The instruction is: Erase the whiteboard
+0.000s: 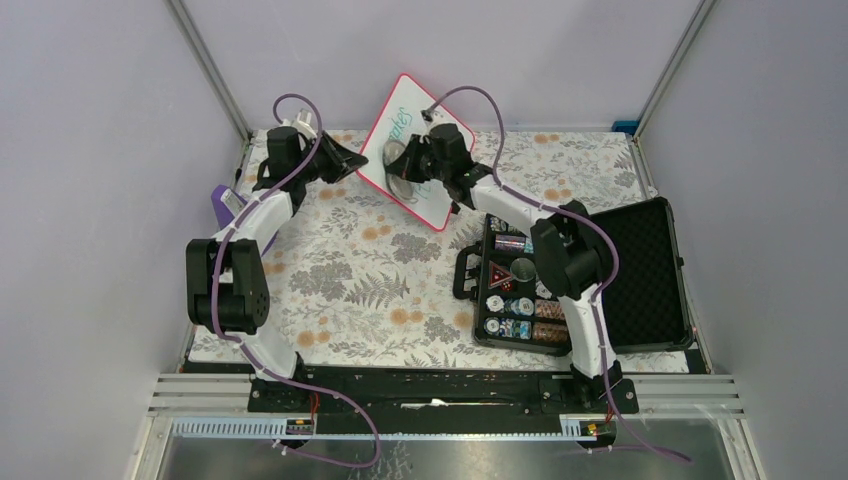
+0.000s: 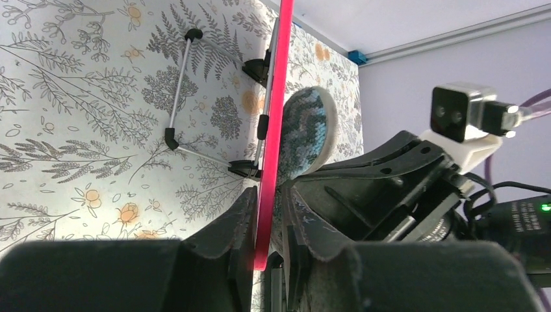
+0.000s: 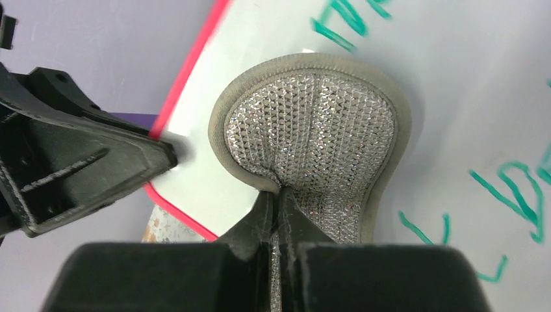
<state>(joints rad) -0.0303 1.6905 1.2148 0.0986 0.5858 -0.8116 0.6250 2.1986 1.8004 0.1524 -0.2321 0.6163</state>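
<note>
top external, open black case (image 1: 642, 262), poker chips (image 1: 515, 305) inside, whiteboard (image 1: 408, 112), eraser pad (image 1: 399, 162)

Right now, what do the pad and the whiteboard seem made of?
The pad in the right gripper looks like fabric: glittery silver mesh face, soft grey hemmed border, blue zigzag knit on the back. The whiteboard has a smooth white face bearing green marker strokes, probably a coated sheet; its pink rim looks like moulded plastic.
</note>
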